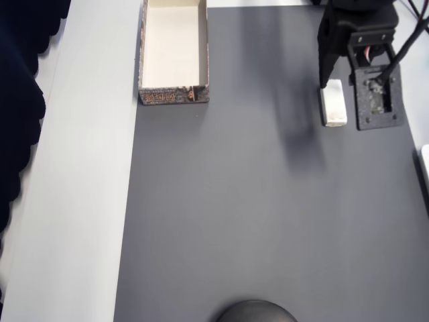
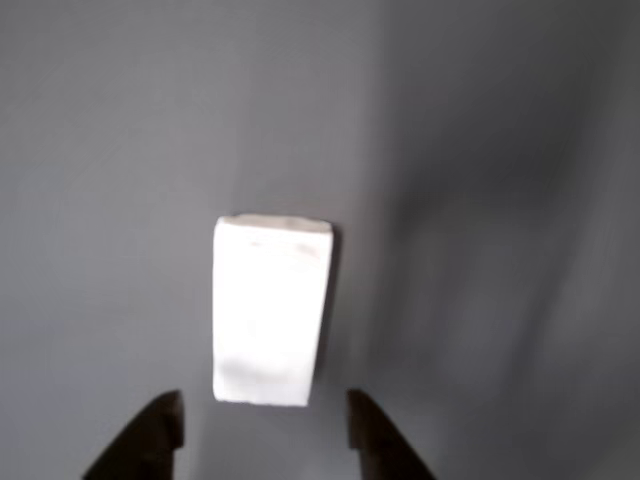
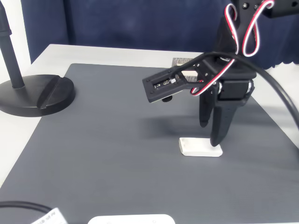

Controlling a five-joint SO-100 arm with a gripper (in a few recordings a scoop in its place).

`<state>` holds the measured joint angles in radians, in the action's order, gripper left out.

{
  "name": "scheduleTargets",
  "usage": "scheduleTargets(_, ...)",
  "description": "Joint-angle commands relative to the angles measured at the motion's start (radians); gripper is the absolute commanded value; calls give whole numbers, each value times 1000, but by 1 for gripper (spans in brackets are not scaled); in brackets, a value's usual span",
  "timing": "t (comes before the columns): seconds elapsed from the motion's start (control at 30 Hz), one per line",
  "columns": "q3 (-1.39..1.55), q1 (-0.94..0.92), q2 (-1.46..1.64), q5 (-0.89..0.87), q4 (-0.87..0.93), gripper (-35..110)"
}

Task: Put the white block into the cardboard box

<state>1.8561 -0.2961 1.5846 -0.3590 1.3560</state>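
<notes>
A black robot arm (image 3: 224,70) poises its gripper (image 3: 211,133) over the white block (image 3: 200,147) on a dark grey mat (image 1: 234,201), its two dark fingers pointing down and spread apart, holding nothing. In the wrist view the fingertips (image 2: 160,425) stand at either side of the near end of the white block (image 2: 270,310), which lies flat on the mat (image 2: 120,150) with its length running away from the camera; the tips are level with that end and not yet closed around it. Seen from overhead, the block (image 1: 334,102) lies near the mat's right edge, toward its far right corner, lengthwise along that edge, with the gripper (image 1: 330,80) at its far end. The cardboard box (image 1: 173,54) sits open and upright at the mat's far left corner, well apart from the block, its cream interior bare, its patterned short wall with a notch facing the middle of the mat. The mat lies on a white table (image 1: 74,201). In the fixed view a black round stand base (image 3: 35,93) rests at the mat's left edge.
</notes>
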Motion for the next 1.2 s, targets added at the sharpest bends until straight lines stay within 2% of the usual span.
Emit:
scheduleTargets(0.0, -58, 15, 14, -8, -20, 25)
scheduleTargets(1.17, -173, -5, -195, -8, -48, 24)
